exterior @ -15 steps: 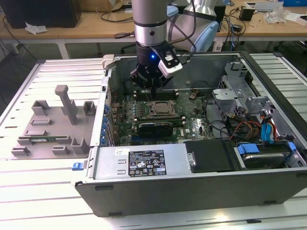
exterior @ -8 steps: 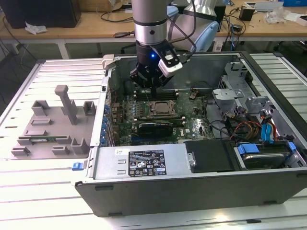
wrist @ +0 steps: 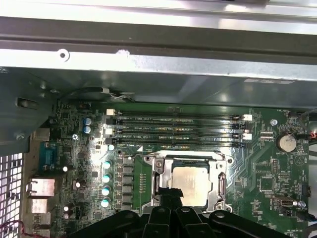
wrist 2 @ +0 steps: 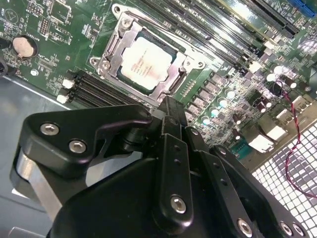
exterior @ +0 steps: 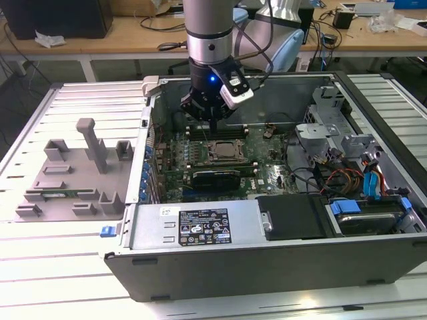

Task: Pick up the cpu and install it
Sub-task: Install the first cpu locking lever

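A: Where's the cpu (wrist 2: 146,62)?

B: Lying flat in the socket frame (wrist 2: 111,49) on the motherboard (wrist: 257,163), inside the open computer case (exterior: 200,227). Silver top up, metal frame around all 4 sides. It looks seated, but I can't confirm that.

A: Tool (exterior: 211,124)?

B: It hovers just above the socket. In the first wrist view its tip overlaps 1 edge of the cpu. The 2 fingers look pressed together with nothing between them. It's not touching the chip as far as I can tell.

A: How will the chip handle?

B: My read is light, thin and rigid. The lid is slick metal, so anything pressing on the top face would slide. The underside contacts and socket pins are the fragile part, and any tilt or drag risks bending them. I'd hold it by 2 opposite edges and keep it level. The edge is thin and the frame sits close around it, so there's little room for fingers.

A: Anything else close by?

B: 4 memory slots (wrist: 178,130) just beside the socket. A gray fixture (exterior: 67,180) sits on the table (exterior: 40,267), well apart, off the case on the exterior view's left.
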Robot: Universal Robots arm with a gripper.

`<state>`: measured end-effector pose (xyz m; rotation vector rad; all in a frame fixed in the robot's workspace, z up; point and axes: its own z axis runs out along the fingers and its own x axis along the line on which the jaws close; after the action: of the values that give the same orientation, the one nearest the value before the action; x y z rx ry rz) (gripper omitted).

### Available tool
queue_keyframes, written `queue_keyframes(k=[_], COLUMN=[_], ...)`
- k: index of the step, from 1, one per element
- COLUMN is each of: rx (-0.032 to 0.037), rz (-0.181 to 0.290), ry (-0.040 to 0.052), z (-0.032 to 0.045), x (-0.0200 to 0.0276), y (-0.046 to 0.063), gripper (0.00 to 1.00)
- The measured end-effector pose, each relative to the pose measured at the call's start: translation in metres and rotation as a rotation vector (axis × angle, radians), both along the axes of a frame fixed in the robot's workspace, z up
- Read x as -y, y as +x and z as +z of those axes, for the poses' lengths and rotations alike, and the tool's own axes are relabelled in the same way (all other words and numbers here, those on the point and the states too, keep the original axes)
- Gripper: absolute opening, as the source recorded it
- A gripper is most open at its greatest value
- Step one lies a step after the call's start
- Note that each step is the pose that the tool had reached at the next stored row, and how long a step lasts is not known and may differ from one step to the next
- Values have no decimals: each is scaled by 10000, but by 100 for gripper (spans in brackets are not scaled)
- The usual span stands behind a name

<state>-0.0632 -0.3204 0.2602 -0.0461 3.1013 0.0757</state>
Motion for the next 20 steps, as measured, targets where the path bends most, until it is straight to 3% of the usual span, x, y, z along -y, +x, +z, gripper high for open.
queue_keyframes(k=[11,17,18,20], rx=[0,-2,0,4], rz=[1,1,1,1], ry=[-2,8,58,370], z=[0,1,0,-3], x=[-18,-18,-18,-18], y=[-351,-382,-383,-390], gripper=[11,11,11,11])
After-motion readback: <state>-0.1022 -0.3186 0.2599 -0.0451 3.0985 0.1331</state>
